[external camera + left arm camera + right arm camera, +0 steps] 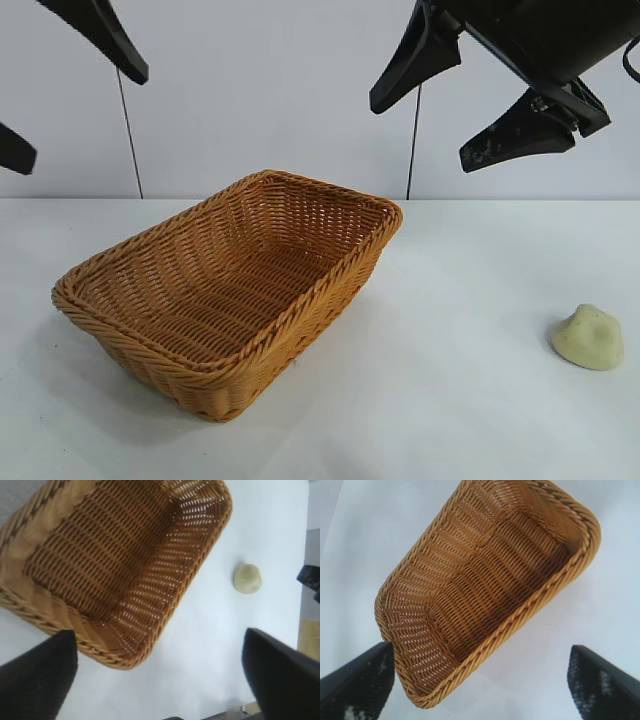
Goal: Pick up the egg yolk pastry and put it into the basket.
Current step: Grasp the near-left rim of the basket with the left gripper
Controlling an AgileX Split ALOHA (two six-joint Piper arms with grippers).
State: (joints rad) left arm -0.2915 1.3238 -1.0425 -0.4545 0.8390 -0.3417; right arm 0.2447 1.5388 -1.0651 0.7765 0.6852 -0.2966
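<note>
Left gripper: seen at the upper left of the exterior view, high above the surface, its jaws spread wide with nothing between them; from its wrist view both the basket and the pastry can be seen below, and it is already on the move rather than held up for an overview.

Basket: set left of centre on the surface, turned at an angle, its woven inside bare (no pastry in it yet). The open top faces up, so a drop from above is allowed for.

Surface: white and bare between basket and pastry; nothing is seen lying in the path from one to the other.

Right gripper: held high at the upper right, its jaws wide and empty, pointed down toward the basket, which fills its wrist view.

Egg yolk pastry: resting on the surface at the far right, well apart from the basket and touched by neither gripper. It lies on the right arm's side, so a pick-up by that arm is judged the shorter one.

In the way: only the basket's raised braided rim, which would have to be cleared (a carry well above it is judged enough).
</note>
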